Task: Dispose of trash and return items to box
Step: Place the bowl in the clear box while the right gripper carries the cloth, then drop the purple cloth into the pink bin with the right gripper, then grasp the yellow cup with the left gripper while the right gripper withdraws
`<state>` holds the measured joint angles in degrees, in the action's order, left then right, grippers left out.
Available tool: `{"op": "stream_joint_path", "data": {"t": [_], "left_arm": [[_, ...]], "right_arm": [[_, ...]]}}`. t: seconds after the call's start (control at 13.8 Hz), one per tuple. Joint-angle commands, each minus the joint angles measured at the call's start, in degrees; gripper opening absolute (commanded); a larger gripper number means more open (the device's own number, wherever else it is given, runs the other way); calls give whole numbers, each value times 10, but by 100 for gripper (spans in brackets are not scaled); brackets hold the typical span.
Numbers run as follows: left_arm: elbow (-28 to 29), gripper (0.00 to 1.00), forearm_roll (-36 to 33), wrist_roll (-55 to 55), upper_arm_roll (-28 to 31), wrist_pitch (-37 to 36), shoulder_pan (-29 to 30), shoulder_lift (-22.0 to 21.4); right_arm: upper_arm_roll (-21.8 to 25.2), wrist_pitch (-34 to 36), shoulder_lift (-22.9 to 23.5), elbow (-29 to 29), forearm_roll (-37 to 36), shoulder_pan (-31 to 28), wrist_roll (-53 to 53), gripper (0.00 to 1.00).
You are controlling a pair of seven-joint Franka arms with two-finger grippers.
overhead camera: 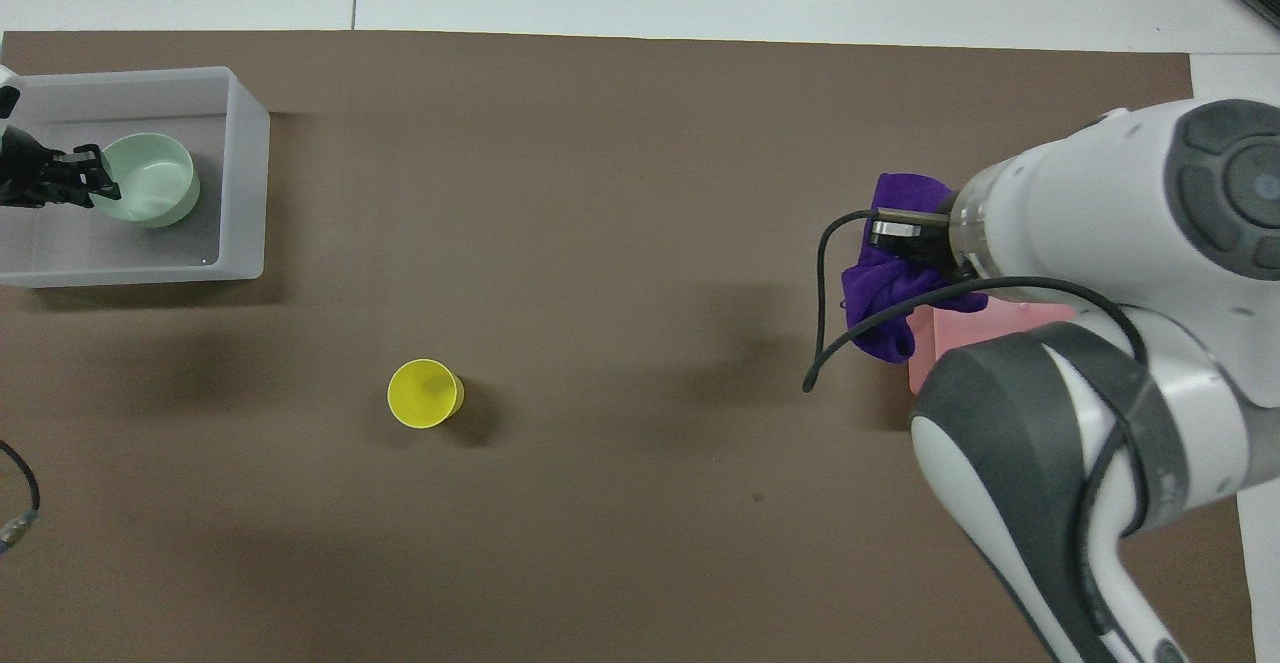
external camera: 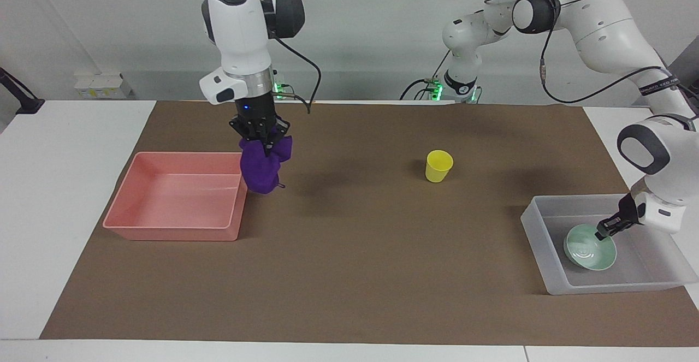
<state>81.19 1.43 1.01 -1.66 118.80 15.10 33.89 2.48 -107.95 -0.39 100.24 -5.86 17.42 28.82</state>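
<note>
My right gripper is shut on the purple cloth and holds it in the air over the pink bin's edge toward the table's middle. The cloth hangs down; it also shows in the overhead view. My left gripper is opening at the rim of the mint-green bowl, which sits tilted low inside the clear bin. In the overhead view the bowl lies in the clear bin with the left gripper at its rim. The yellow cup stands upright on the mat.
The pink bin stands at the right arm's end of the table; in the overhead view my right arm hides all but a corner. A brown mat covers the table. The clear bin's label is hidden.
</note>
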Motion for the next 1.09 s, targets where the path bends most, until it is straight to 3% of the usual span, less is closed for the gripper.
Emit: {"op": "stream_joint_path", "data": {"t": [0.0, 0.22, 0.58, 0.8, 1.01], "left_arm": [[-16, 100, 1, 0, 2, -9, -8, -19], [-16, 100, 0, -3, -3, -78, -14, -71], [15, 100, 6, -47, -6, -297, -114, -160], [153, 100, 23, -77, -6, -272, -177, -273], [349, 100, 89, -69, -7, -159, -203, -402]], "right_arm": [[-4, 28, -25, 7, -17, -41, -58, 0], [-5, 45, -34, 14, -20, -109, -163, 0], [-5, -53, -30, 94, -9, -200, -258, 0], [-5, -116, -14, 161, -8, -222, -258, 0], [-5, -211, 21, 220, -7, -237, -265, 0]]}}
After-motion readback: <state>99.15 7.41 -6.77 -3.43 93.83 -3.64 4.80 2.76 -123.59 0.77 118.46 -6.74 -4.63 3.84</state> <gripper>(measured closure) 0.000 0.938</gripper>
